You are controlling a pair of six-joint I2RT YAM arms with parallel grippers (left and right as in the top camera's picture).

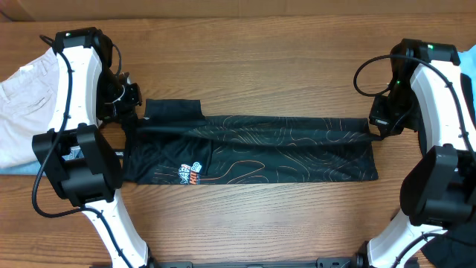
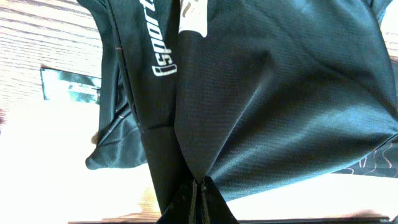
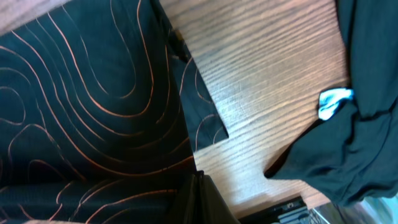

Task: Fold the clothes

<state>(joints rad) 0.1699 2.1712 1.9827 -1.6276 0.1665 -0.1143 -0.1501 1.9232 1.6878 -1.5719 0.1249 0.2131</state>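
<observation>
The clothes, a black jersey (image 1: 282, 149) with orange-red contour lines and a small logo patch, lie as a long band across the wooden table (image 1: 260, 67). Its upper edge is pulled taut between the two grippers. My left gripper (image 1: 134, 125) is shut on the jersey's left end; in the left wrist view the fabric (image 2: 280, 93) with white lettering fans out from the closed gripper (image 2: 198, 186). My right gripper (image 1: 372, 132) is shut on the right end; in the right wrist view the gripper (image 3: 198, 177) pinches the patterned cloth (image 3: 93, 93) at its edge.
Beige trousers (image 1: 22, 104) lie at the table's left edge beside the left arm. A plain black garment (image 3: 348, 143) with a light-blue tag is heaped by the right arm. A wide stretch of bare table lies below the jersey.
</observation>
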